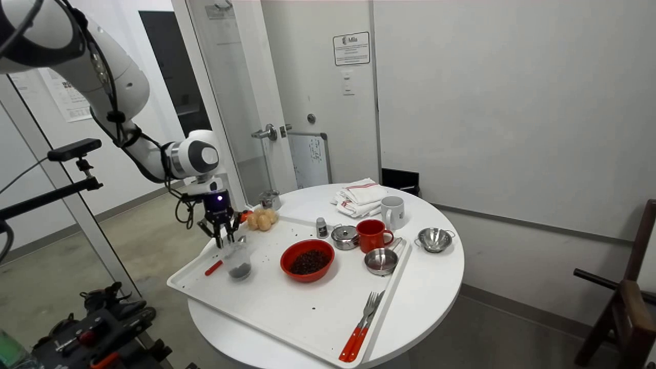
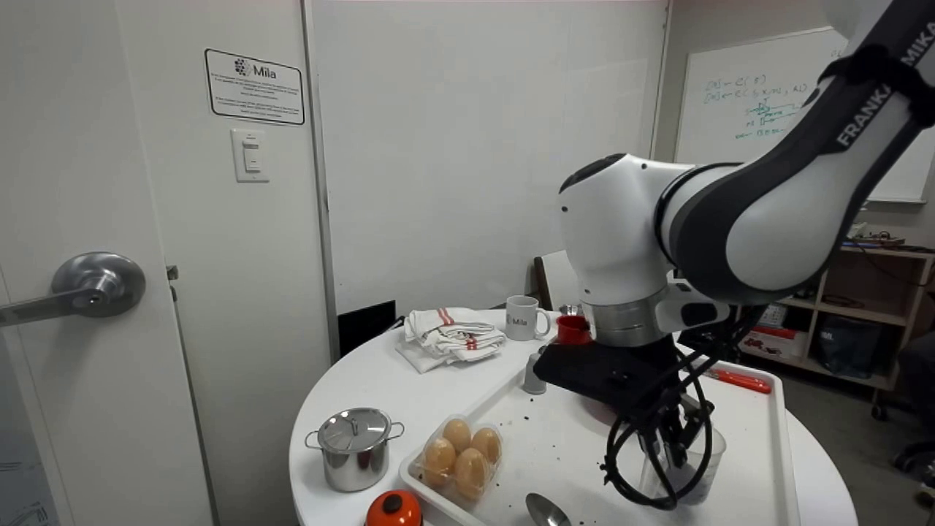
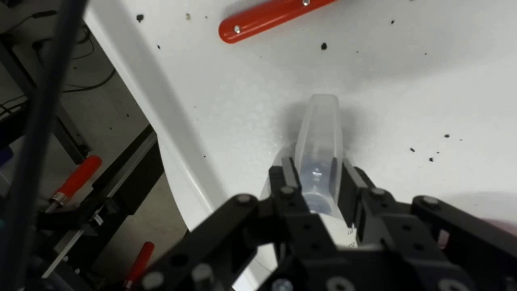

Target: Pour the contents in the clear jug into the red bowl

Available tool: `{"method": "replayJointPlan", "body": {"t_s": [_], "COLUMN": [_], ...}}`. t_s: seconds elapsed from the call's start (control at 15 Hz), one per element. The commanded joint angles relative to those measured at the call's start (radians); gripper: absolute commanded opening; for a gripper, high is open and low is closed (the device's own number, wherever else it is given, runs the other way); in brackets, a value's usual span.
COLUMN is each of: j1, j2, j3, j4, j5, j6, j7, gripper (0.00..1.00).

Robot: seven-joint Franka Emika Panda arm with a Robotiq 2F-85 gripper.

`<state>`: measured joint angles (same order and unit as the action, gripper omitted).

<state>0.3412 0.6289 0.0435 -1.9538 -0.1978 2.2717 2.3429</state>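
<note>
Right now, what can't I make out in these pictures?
In an exterior view, the arm's black end hides most of the red bowl.
Clear jug: cloudy sides blur whatever lies inside, in an exterior view.
Mila sign: fine print too small in both exterior views.
Red handle: rest cut off by the wrist view's top edge.

Bright, diffuse light throws soft shadows on the tray [image 1: 266, 300]; in the wrist view, floor [image 3: 117, 121] beyond it is dim, the gripper [image 3: 320, 173] above it slightly blurred.
</note>
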Motion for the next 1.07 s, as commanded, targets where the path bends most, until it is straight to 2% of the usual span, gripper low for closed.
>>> {"method": "replayJointPlan", "body": {"t_s": [0.0,0.33,0.6,1.0], "j1": [0.029,0.012,-0.010,-0.046], "j2": [-0.088,-0.077,-0.040,0.025], "j3": [0.007,0.003,-0.027,-0.045], "j4": [0.009,0.169,0.285,0.363], "j5": [-0.027,-0.042,-0.074,-0.071], "j6": [-0.087,-0.301,-0.433,-0.474], "j7": [-0.092,-0.243,-0.305,-0.358], "gripper": [0.07,0.07,0.07,0.07]}}
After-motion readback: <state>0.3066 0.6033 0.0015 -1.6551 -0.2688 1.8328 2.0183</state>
